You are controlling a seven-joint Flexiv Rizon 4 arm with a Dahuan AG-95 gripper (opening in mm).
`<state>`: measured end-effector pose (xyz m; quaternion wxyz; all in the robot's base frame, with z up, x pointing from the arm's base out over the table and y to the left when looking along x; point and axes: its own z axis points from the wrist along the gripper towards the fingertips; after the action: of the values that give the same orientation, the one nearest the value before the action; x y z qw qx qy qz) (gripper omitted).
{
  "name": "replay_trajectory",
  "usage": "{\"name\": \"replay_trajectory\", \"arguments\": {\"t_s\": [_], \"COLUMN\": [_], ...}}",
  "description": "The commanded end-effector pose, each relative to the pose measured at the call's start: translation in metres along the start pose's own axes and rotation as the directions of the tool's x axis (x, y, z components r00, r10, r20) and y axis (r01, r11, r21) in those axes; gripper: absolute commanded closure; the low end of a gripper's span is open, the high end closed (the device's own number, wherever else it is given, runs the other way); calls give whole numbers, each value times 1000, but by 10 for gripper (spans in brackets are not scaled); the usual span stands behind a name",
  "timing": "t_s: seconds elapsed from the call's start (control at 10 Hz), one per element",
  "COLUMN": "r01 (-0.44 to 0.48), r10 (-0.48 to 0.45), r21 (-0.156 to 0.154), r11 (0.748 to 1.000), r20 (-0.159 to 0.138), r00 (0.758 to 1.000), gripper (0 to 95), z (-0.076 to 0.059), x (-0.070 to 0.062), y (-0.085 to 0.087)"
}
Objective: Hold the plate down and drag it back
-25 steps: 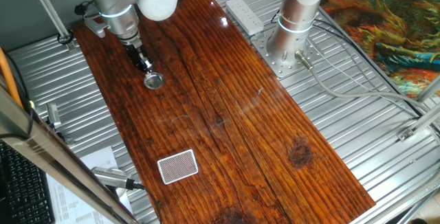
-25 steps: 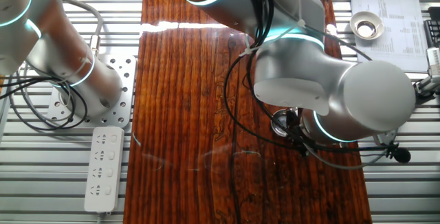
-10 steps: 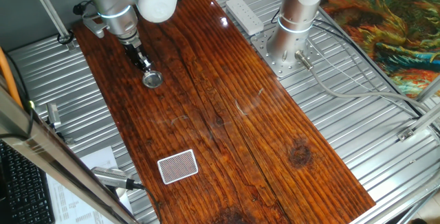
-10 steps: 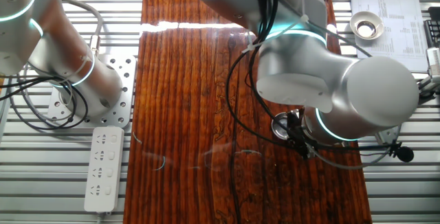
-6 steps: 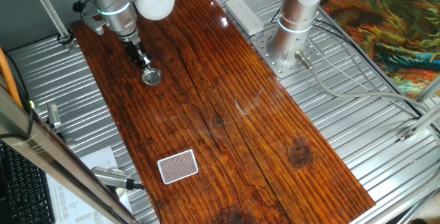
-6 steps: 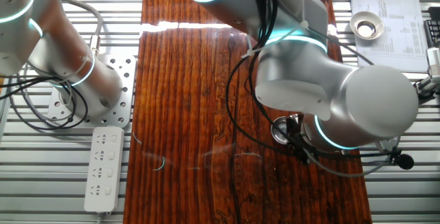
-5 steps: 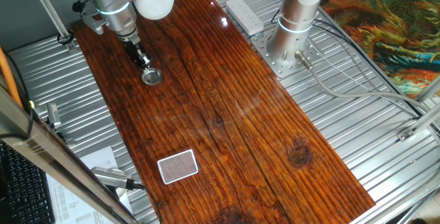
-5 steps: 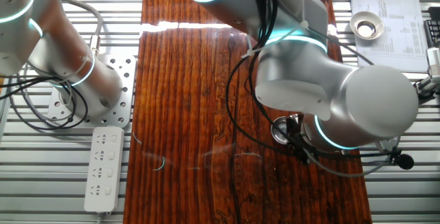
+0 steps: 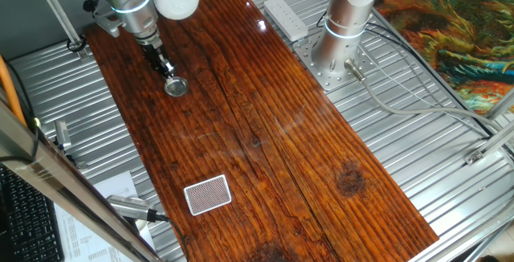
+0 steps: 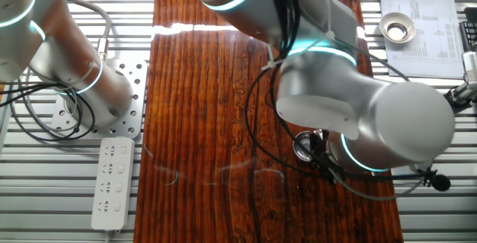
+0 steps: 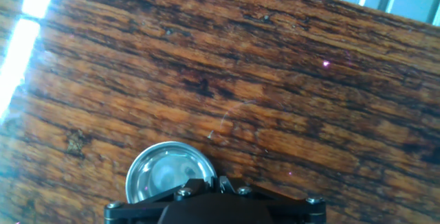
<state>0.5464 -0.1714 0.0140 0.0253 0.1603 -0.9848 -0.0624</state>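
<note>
claw (image 9: 169, 74) tip on plate (image 9: 176, 87) — wooden table (image 9: 265, 117)

Glossy wooden table (image 9: 265, 133); plate (image 9: 176, 87) and, seemingly, patterned card (image 9: 208, 194) lie on it.

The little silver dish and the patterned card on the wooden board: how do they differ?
The plate is round, shiny metal with a raised rim; the card is a flat, rounded-corner rectangle with a red-and-white lattice. The plate is smaller. The pincer sits on the plate, while the card lies alone and untouched. Both rest on the wooden board.
</note>
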Motion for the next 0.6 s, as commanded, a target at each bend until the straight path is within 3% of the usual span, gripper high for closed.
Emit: {"name": "replay_trajectory", "arguments": {"t_s": [0.1,0.6], "r01": [27,61], "r10": [-27,-61], "r21": [24,34], "r11": [999,998], "r20": [-10,-17], "r00": [1000,998], "gripper": [950,950], "z": [-2,-3], "x": [5,13], "y": [-3,-13]}}
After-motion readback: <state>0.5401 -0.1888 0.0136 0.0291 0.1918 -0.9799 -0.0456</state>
